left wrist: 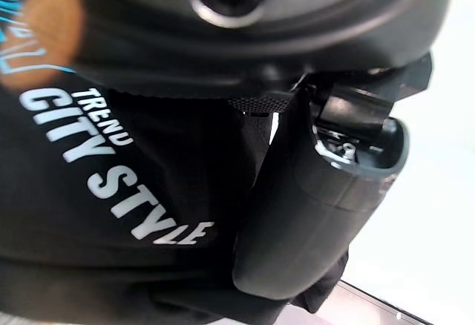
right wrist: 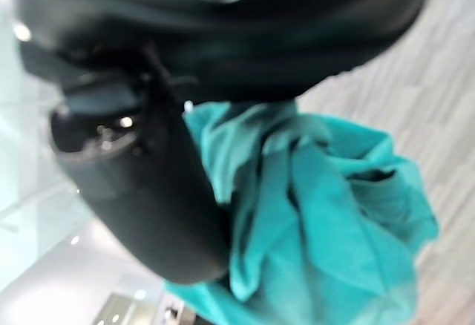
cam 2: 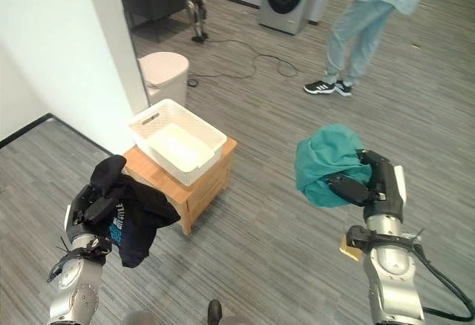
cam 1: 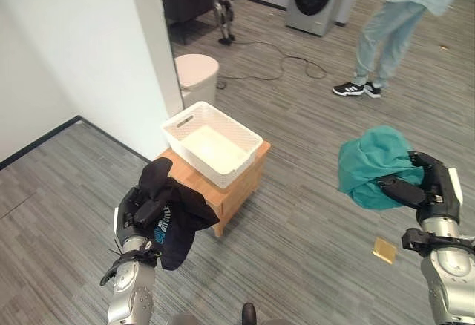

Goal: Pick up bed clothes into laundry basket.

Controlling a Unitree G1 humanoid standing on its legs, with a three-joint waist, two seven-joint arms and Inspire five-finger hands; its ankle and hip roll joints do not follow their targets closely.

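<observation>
Both arms were raised, forearms roughly level. Left hand [cam 1: 137,212] at lower left, fingers [cam 1: 151,211] curled round a bunched black garment [cam 1: 172,214] hanging from the grip. Right hand [cam 1: 430,188] at right, held higher, thumb and fingers [cam 1: 398,189] closed on a bundled teal cloth [cam 1: 371,163].

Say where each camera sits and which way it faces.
Left eye view: on the head, looking down at the white basket on a wooden stool; both arms show.
Right eye view: same scene, slightly offset.
Left wrist view: along the left hand, clutching a black garment.
Right wrist view: along the right hand, clutching a teal garment.
</observation>
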